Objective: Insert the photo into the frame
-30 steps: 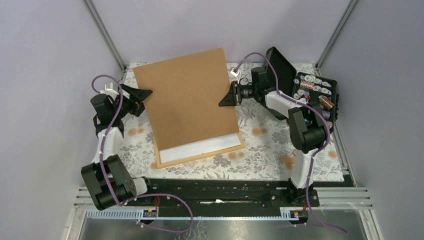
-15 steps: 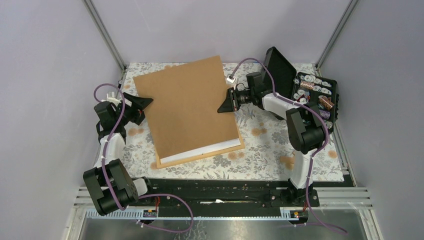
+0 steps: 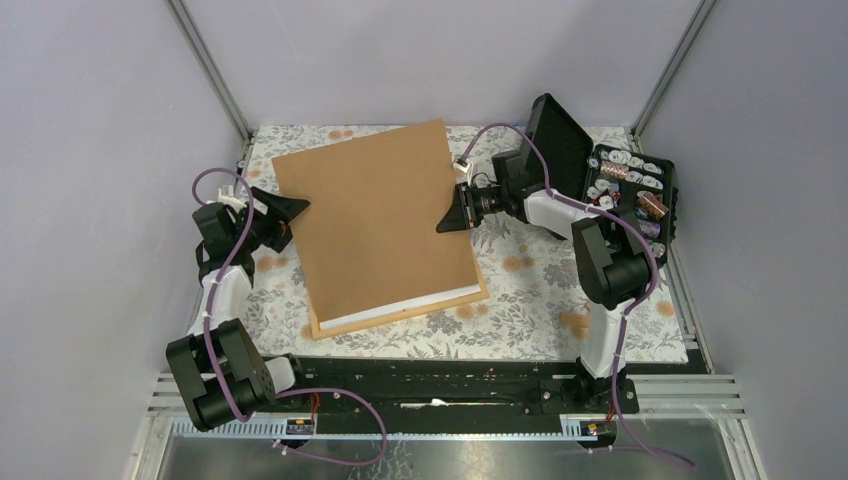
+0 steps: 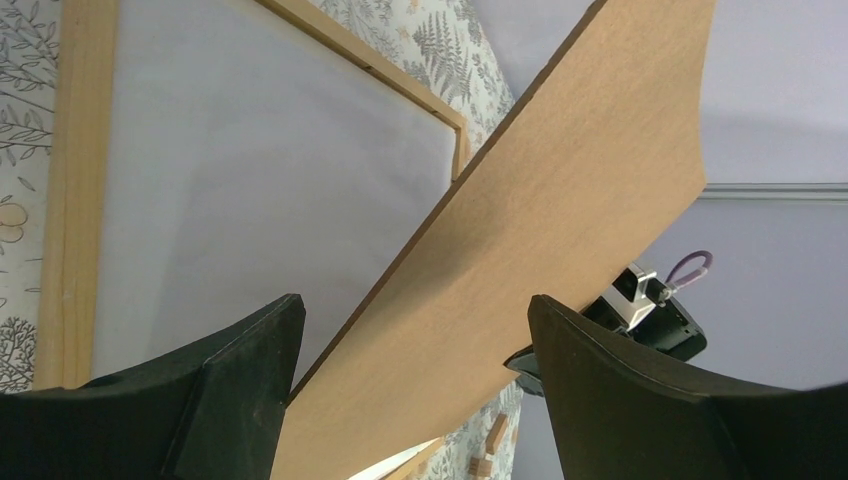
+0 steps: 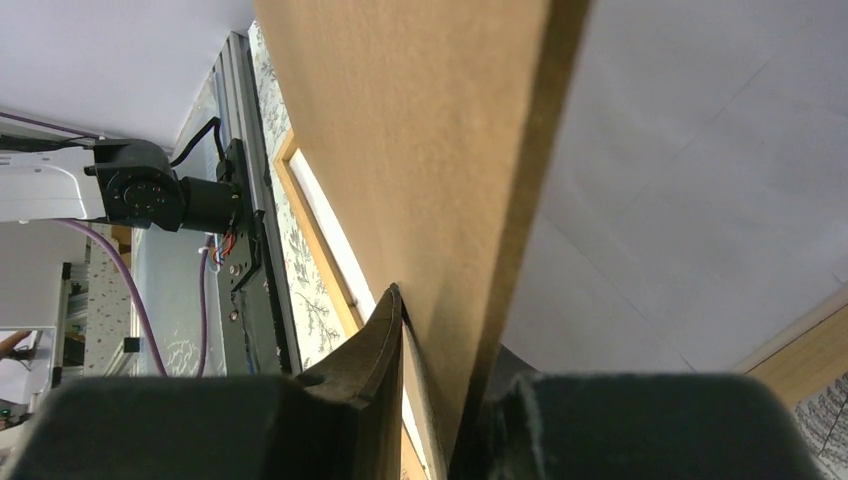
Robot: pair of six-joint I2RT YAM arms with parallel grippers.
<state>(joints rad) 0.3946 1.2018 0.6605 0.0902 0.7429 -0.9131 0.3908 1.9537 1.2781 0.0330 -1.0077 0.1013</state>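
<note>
Frame of thin pale wood, rectangular [image 4: 85, 200], lies flat on the floral tablecloth [image 3: 540, 290] at lower centre of the top view, nearest the arm bases, so it can be loaded from above. One white sheet [image 4: 260, 200] lies inside it. Whether that is the photo face down cannot be told, and no sunset print shows. One plain brown backing board [image 3: 370, 220] leans over it like a lid, its near edge down at the frame and its far edge raised. The right gripper [image 3: 447, 216], centre right, is clamped on the board's right edge, apparently to carry its tilt. The left gripper [image 3: 292, 212], centre left, has its fingers spread wide around the left edge, gripping nothing, probably as a guide. One open black case [image 3: 625, 190] sits at upper right.
</note>
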